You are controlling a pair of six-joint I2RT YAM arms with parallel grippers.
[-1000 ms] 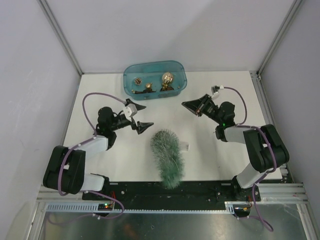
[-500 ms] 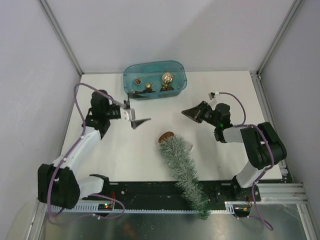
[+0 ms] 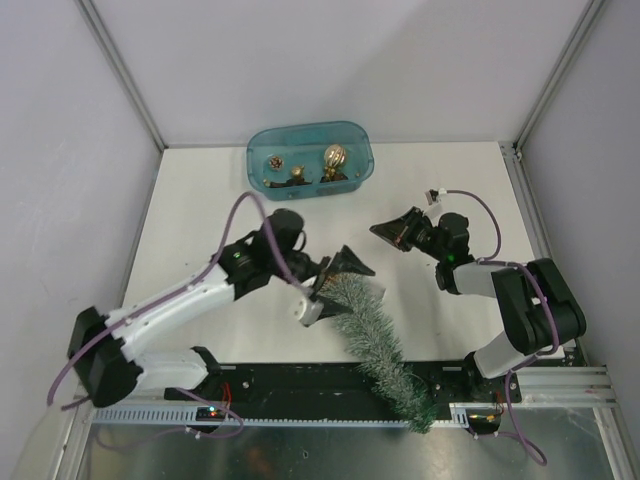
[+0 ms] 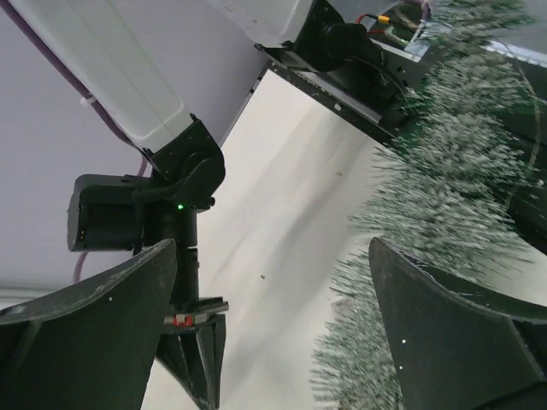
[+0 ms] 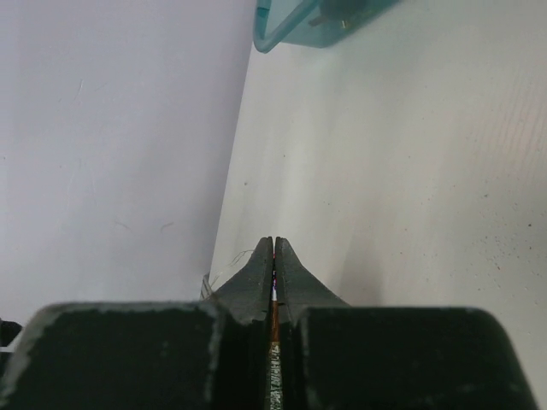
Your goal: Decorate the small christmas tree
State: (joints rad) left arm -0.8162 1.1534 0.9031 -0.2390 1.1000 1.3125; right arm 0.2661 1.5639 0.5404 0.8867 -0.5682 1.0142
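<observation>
Left gripper has swung from upper left to frame centre, jaws wide apart at the base end of the tree. Tree lies toppled just right of centre, tip toward lower right, barely shifted. Right gripper, right of centre, is closed; nothing discernible held. Judgement: a grasp to right the tree is imminent; decorating has not begun.

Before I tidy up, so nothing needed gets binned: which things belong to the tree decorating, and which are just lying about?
Job: tree; ornaments; tub holding them; left gripper, open at the tree.
Lying about: pale scrap beside the tree; arm cables.
</observation>
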